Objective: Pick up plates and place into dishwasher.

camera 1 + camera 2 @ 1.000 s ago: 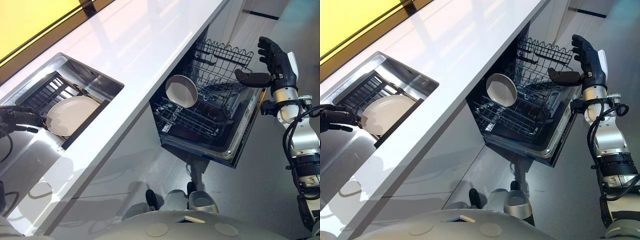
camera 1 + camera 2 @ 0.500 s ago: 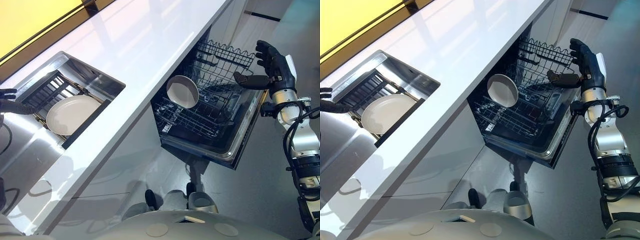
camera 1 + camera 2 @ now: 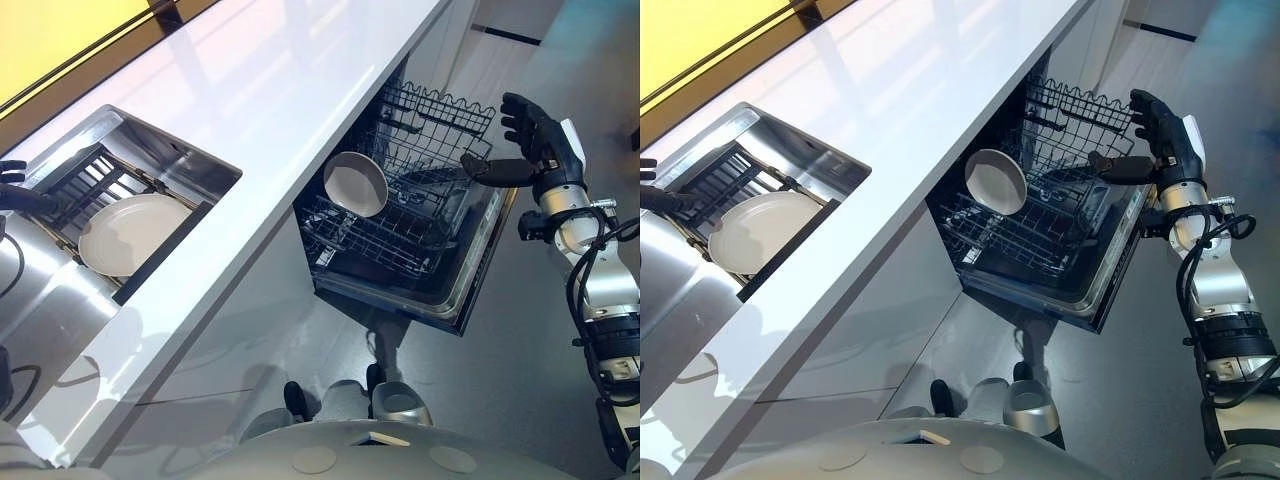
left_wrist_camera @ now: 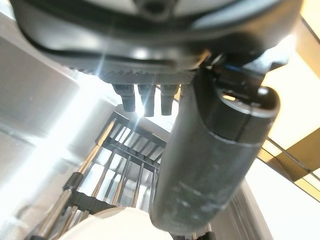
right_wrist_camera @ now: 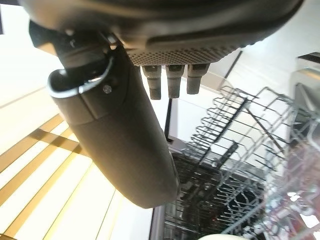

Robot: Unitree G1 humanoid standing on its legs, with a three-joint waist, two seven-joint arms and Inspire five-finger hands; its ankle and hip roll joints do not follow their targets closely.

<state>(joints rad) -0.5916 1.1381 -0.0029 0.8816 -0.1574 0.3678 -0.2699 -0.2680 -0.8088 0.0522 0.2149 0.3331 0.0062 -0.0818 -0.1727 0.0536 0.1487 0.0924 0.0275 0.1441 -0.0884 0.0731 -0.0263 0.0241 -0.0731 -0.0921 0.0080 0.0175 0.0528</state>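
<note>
A white plate (image 3: 125, 233) lies tilted on the dark dish rack (image 3: 95, 180) inside the steel sink (image 3: 185, 160). My left hand (image 3: 20, 195) hovers open at the sink's far left end, apart from the plate; its wrist view has the plate's rim (image 4: 115, 227) just past the thumb. A second white plate (image 3: 355, 185) stands on edge in the lower rack (image 3: 385, 240) of the open dishwasher. My right hand (image 3: 535, 135) is open with spread fingers beside the right end of the upper wire rack (image 3: 435, 125), holding nothing.
A long white countertop (image 3: 300, 90) runs between the sink and the dishwasher. The dishwasher's door (image 3: 480, 270) hangs open over the grey floor. Upper rack wires (image 5: 240, 130) show close past my right hand.
My left hand has drawn back from the sink plate's edge to the far left, leaving the plate in the rack. My right hand has stayed by the upper rack.
</note>
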